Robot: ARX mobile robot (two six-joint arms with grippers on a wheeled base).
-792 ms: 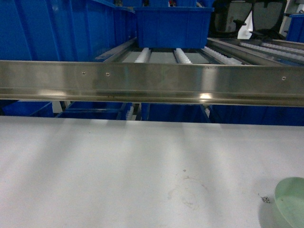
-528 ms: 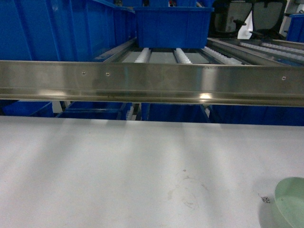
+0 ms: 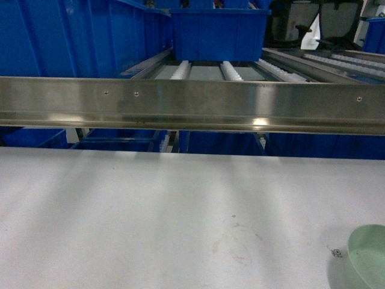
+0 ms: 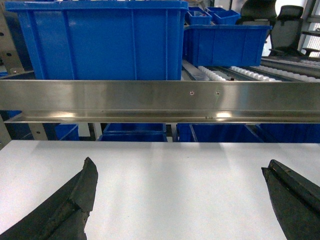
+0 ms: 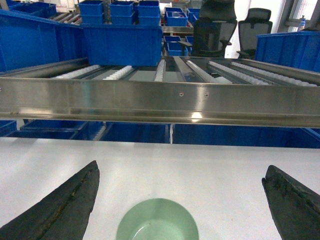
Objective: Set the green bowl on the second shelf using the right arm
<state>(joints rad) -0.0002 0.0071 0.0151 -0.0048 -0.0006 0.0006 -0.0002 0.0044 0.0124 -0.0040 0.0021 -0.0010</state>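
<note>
Head view: the bowl (image 3: 368, 256) sits upright on the white table (image 3: 150, 217) at the bottom right corner, partly cut by the frame edge. A small printed tag (image 3: 337, 252) lies on the table just left of it. Past the table's far edge runs the shelf (image 3: 192, 103), its steel front beam crossing the whole view, with white rollers (image 3: 180, 70) behind it and a blue bin (image 3: 218, 33) standing on them farther back. More blue bins fill the left side and the level below the beam. Neither gripper shows here.

Left wrist view: the left gripper (image 4: 182, 202) hangs over bare table, its two dark fingers (image 4: 70, 207) spread wide with nothing between them. Ahead of it is the shelf beam, and a large blue bin (image 4: 100, 42) stands on the shelf just beyond the beam, ahead and to the left.

Right wrist view: the right gripper (image 5: 182, 202) is spread wide too, holding nothing. The bowl (image 5: 157, 221) lies on the table between its fingers (image 5: 65, 207), slightly left of centre, touching neither, its mouth up. Straight ahead, beyond a strip of bare table, is the shelf beam (image 5: 160, 102) with roller tracks behind it and stacked blue bins and office chairs (image 5: 232, 32) farther off.
</note>
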